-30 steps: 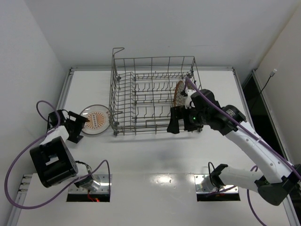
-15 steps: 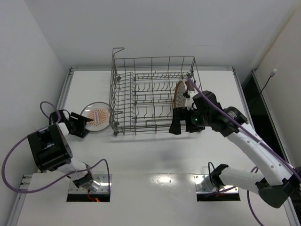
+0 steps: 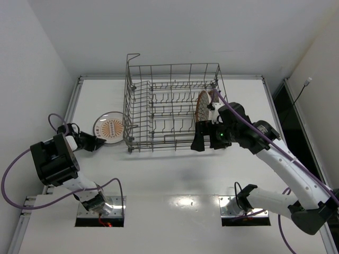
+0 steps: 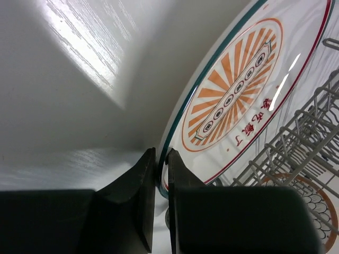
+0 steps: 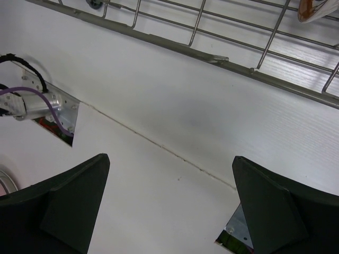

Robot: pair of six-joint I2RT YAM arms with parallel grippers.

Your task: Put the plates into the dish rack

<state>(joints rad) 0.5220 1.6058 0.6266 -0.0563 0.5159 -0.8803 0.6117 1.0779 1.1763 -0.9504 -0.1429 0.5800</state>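
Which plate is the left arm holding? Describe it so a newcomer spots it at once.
Start at the big wire dish rack; just outside its left wall is the sunburst plate, its rim pinched by the left gripper. It is white with orange rays around its centre, unlike the brown patterned plate standing on edge at the rack's right end.

Robot lab cell: bare white table (image 3: 175, 174), plain white walls (image 3: 175, 32) close around it, arm bases (image 3: 249, 198) bolted on metal plates (image 3: 229, 203) at the near edge, purple cables (image 3: 5, 180) looping loose.
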